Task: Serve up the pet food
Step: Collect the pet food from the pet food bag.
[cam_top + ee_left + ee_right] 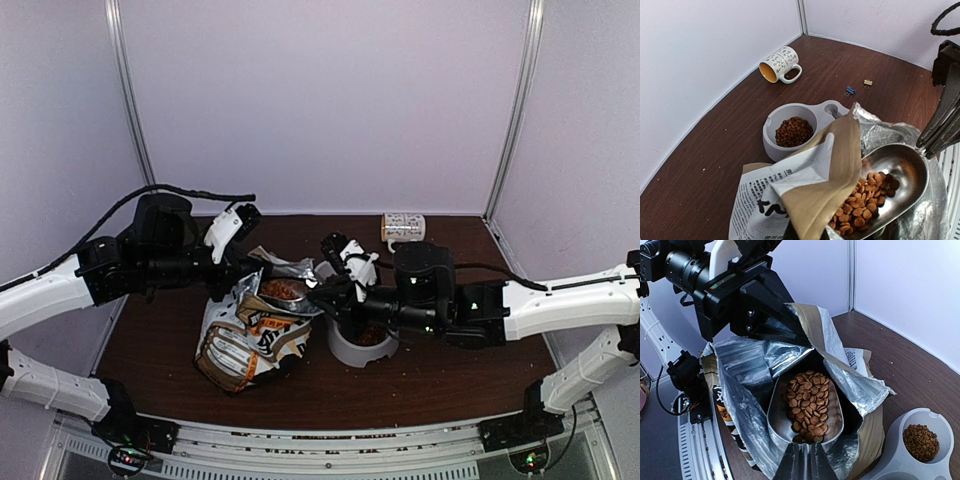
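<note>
Right end effector grips the scoop handle, its cup full of pet food inside the bag, which my left end effector pinches open. Scooping looks done; next, lift out level and tip into the bowl at 3 o'clock.

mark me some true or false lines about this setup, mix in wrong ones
1. The metal scoop carries pet food. True.
2. The mug stands upright. False: it lies on its side.
3. The left gripper is shut on the edge of the bag. True.
4. Both wells of the grey double bowl hold pet food. False: only the larger one does.
5. The scoop hangs over the bowl. False: the right gripper holds it inside the bag's mouth.
</note>
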### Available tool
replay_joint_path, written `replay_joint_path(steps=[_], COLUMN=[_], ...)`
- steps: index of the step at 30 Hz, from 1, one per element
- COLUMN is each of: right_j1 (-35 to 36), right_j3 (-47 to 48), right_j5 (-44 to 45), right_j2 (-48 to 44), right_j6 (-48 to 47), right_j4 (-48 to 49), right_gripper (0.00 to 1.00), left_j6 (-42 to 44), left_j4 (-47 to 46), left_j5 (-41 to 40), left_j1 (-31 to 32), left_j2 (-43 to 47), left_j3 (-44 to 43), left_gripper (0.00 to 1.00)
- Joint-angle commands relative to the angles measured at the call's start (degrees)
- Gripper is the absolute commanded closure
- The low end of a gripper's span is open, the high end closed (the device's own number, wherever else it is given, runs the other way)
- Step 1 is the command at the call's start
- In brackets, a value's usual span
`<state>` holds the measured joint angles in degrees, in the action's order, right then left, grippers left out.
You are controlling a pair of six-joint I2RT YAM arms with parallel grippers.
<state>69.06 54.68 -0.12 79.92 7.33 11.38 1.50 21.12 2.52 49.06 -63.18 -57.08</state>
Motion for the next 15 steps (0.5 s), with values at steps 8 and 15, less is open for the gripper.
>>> replay_joint_path(steps=[8, 15], right_j1=[2.6, 4.3], right_j3=[-0.3, -0.2], right_j5=[-1.0, 0.8], right_j2=[-5.8, -6.8], right_j6=[-4.4, -8.1], right_j4=[-3.9, -4.6], right_gripper=[1.0, 1.0], left_j6=[0.8, 0.8], left_j4=[-3.5, -3.8], left_j5=[-3.2, -2.5], left_j1=[-1.3, -1.7], left_j2=[2.0, 2.5], left_j3=[-0.8, -0.6], left_gripper=[1.0, 1.0])
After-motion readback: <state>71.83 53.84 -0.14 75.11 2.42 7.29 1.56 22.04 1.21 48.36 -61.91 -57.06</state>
